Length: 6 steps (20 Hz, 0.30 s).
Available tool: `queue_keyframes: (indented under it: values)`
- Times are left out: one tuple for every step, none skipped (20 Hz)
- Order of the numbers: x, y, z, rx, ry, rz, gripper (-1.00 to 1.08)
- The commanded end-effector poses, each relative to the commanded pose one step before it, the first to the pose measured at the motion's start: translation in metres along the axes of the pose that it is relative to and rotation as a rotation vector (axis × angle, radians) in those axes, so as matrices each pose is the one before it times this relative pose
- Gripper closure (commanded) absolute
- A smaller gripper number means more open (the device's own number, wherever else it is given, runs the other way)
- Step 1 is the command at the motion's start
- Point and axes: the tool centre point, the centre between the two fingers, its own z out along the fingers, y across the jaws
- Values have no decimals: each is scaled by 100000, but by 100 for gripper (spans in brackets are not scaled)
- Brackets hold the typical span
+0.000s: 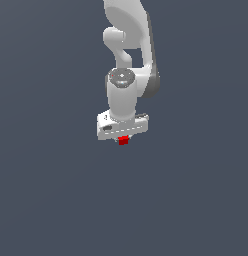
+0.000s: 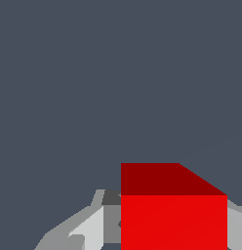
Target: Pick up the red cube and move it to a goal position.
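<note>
1. Exterior view: the white, smooth-shelled robot arm [image 1: 127,60] hangs down from the upper edge of the frame, with its wrist pointing straight down over the plain dark grey-blue tabletop [image 1: 51,200].
2. Exterior view: the white gripper [image 1: 123,140] sits at the lower end of the arm. The tiny bright red plain cube [image 1: 123,140] shows directly beneath the gripper body, where the fingers are.
3. Exterior view: this view does not show whether the cube rests on the tabletop or is lifted clear of it. No goal marker is visible.
4. Wrist view: the cube [image 2: 173,222] fills the lower part of the frame, very close to the camera. One grey finger [image 2: 89,229] lies against one side face, and a sliver of the other finger shows at the opposite side.
5. Wrist view: the fingers are closed on the cube, one on each of two opposite faces. Judgement: gripping opposite flat faces keeps the cube square and centred for carrying.
6. Containers: neither view shows a container; only the bare tabletop [image 2: 118,73] lies beyond the cube.
7. Judgement: the grasp appears made; the transfer to the goal position remains.
</note>
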Motion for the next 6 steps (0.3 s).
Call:
queue_keyframes:
  values:
    - [-187, -541, -806, -7, -47, 78, 108]
    - [-26, -145, -211, 0, 0, 0, 108]
    - [-11, -112, -166, 0, 0, 0, 108]
    - [-1, -66, -131, 38, 28, 13, 108]
    - [19, -46, -73, 0, 0, 0, 108]
    - [14, -12, -21, 0, 0, 0, 108]
